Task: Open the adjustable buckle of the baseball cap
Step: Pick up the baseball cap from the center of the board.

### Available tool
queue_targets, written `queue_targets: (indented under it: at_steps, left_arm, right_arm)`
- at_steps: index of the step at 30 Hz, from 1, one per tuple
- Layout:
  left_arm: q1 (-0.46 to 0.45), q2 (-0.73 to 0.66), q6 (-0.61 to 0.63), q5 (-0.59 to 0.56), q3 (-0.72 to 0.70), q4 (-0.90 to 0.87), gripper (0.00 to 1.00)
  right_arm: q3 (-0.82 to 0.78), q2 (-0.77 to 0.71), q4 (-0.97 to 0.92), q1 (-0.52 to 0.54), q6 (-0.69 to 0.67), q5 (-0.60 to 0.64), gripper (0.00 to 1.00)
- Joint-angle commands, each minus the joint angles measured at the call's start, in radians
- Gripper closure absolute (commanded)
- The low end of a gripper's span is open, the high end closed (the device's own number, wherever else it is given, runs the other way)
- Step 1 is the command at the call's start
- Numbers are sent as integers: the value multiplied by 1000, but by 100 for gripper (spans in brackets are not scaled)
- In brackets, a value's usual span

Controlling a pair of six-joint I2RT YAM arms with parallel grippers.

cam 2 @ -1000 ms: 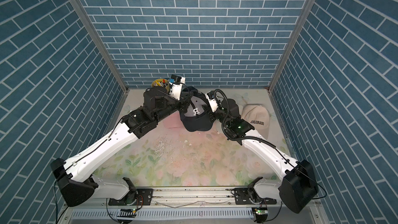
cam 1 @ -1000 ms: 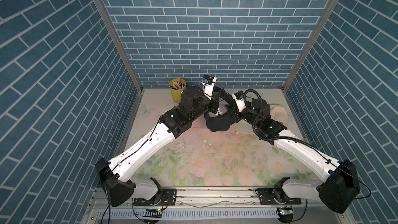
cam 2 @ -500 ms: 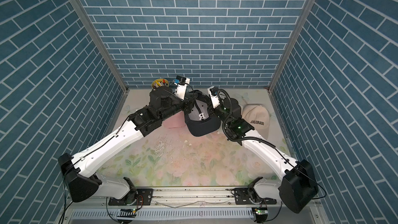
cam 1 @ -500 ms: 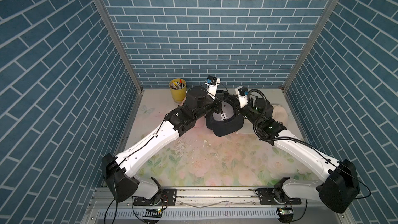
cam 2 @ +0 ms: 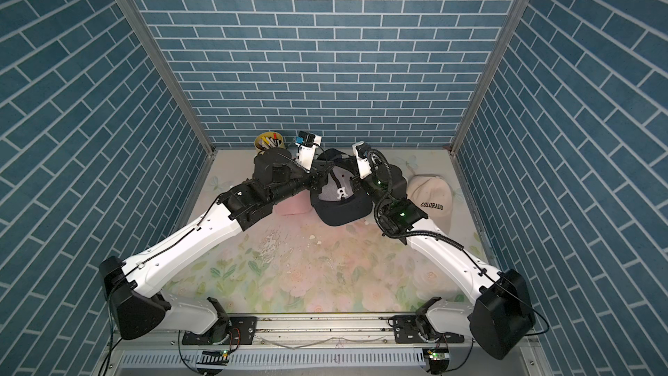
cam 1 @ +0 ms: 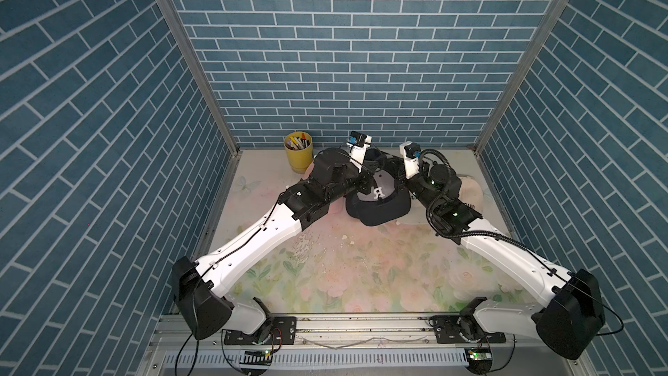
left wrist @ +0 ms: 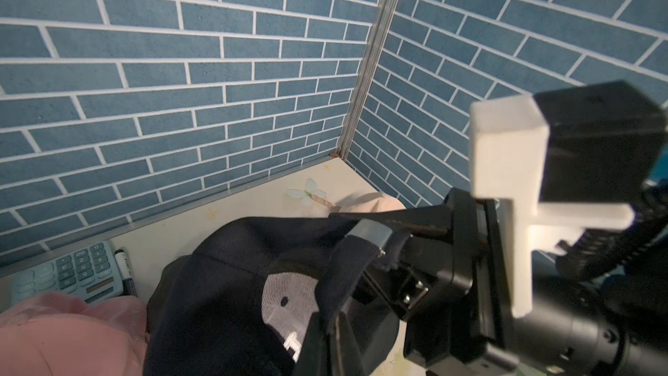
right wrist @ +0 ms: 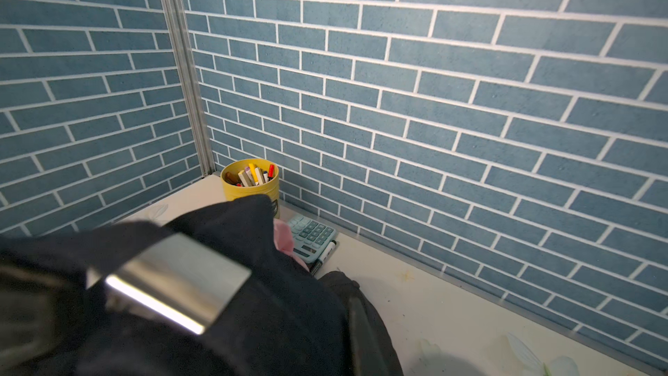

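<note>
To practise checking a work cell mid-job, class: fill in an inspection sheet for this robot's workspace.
Surface: floral mat, scattered crumbs.
Job's things: dark cap, gripped from both sides; metal buckle on its strap.
Clutter: yellow marker cup, cream cap, pink cap, calculator, marker pen.
Grippers: left gripper and right gripper both shut on the dark cap.
Cables: black conduit loops behind the right gripper; loose wires at the base rail.
Surroundings: blue brick-pattern walls.
</note>
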Motion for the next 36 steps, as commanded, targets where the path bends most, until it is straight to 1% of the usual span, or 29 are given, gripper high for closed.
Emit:
queue_targets:
  at_steps: [1,2,3,5,7,9,12,14,19,23,26,32,36]
  left_arm:
    - [-3,-12,24,28,-21,-14,97]
    - [-3,-13,27,32,-27,-17,95]
    - [-3,-13,30,37,-33,-17,90]
    - [-3,-15,35,35,-41,-14,74]
    - [4,-30,38,42,-49,13,60]
    - [18,-42,47,76,-49,30,53]
    - [51,-48,68,148,-35,29,50]
    - [70,-47,86,200,-26,27,49]
    - [114,-21,134,324,14,-18,48]
    - [158,24,141,451,54,-34,48]
    - [184,74,143,538,90,-50,48]
    - [195,169,160,622,139,-74,49]
    - [195,231,167,660,171,-89,49]
  right_arm:
    - [5,-33,53,-6,-45,24,94]
    - [4,-35,53,-7,-52,20,97]
    - [6,-36,53,-7,-59,11,98]
    - [7,-35,41,-9,-90,-23,100]
    - [15,-33,0,-11,-129,-68,100]
    - [17,-33,-28,-16,-151,-94,100]
    - [23,-33,-76,-29,-181,-147,100]
    - [25,-30,-91,-38,-190,-199,100]
    - [22,-21,-98,-47,-204,-268,100]
    - [24,-3,-106,-50,-242,-372,100]
    - [32,8,-119,-50,-258,-403,100]
    - [75,41,-170,-51,-295,-443,100]
    - [90,63,-169,-51,-312,-450,100]
